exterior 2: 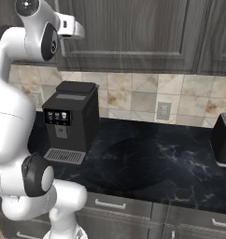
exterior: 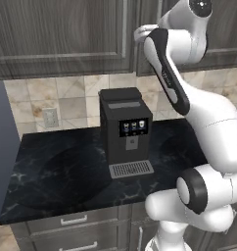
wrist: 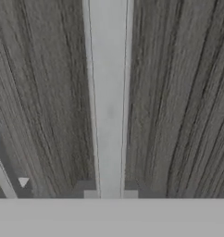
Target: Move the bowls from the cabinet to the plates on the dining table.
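Observation:
The dark wood-grain cabinet (exterior: 66,34) hangs above the worktop with its doors closed. My arm reaches up to it, and my gripper (exterior: 139,35) is closed on the door's handle. In the hand view the slim metal handle (wrist: 109,92) runs straight up between the two fingertips (wrist: 88,189), and my gripper (wrist: 109,192) is shut on it. In the right base view the hand (exterior 2: 72,27) meets the cabinet (exterior 2: 133,32) at the same spot. The bowls are hidden behind the closed doors. The plates and the dining table are out of view.
A black coffee machine (exterior: 125,130) stands on the black marble worktop (exterior: 57,171) just below the arm. A dark appliance (exterior 2: 223,140) sits at the far right. Grey drawers (exterior 2: 110,204) with bar handles run under the worktop, and a tiled wall (exterior 2: 147,100) lies behind it.

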You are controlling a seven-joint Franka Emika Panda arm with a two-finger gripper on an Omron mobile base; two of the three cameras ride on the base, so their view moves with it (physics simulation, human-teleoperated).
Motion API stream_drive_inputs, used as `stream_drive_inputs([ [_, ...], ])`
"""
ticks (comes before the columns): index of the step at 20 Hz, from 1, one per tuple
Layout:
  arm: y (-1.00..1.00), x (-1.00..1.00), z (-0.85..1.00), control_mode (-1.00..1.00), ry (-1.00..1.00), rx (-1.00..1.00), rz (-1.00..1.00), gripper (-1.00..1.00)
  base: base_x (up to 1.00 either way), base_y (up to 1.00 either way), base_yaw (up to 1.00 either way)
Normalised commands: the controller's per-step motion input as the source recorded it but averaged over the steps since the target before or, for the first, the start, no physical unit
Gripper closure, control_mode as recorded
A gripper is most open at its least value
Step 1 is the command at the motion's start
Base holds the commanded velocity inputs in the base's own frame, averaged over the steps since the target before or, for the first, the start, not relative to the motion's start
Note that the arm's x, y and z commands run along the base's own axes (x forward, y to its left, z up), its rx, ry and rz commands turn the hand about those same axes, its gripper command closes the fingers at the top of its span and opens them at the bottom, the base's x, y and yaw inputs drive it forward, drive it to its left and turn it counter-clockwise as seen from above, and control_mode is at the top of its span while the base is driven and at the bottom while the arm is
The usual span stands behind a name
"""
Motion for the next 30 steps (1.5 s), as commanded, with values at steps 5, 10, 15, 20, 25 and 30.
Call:
stream_drive_inputs([
  [5,-0.19,-0.39,0.11,-1.0,-0.01,0.09,0.12,1.0,0.0,0.0,0.0],
  [10,-0.22,-0.43,0.15,-1.0,-0.06,0.04,0.09,1.0,0.0,0.0,0.0],
  [15,-0.26,-0.46,0.23,-1.0,-0.07,0.0,0.07,1.0,0.0,0.0,0.0],
  [20,-0.26,-0.49,0.24,-1.0,-0.02,0.0,0.08,1.0,0.0,0.0,0.0],
  [25,-0.27,-0.46,0.19,-1.0,0.0,0.02,0.09,1.0,0.0,0.0,0.0],
  [30,-0.27,-0.46,0.16,-1.0,0.0,0.02,0.09,1.0,0.0,0.0,0.0],
])
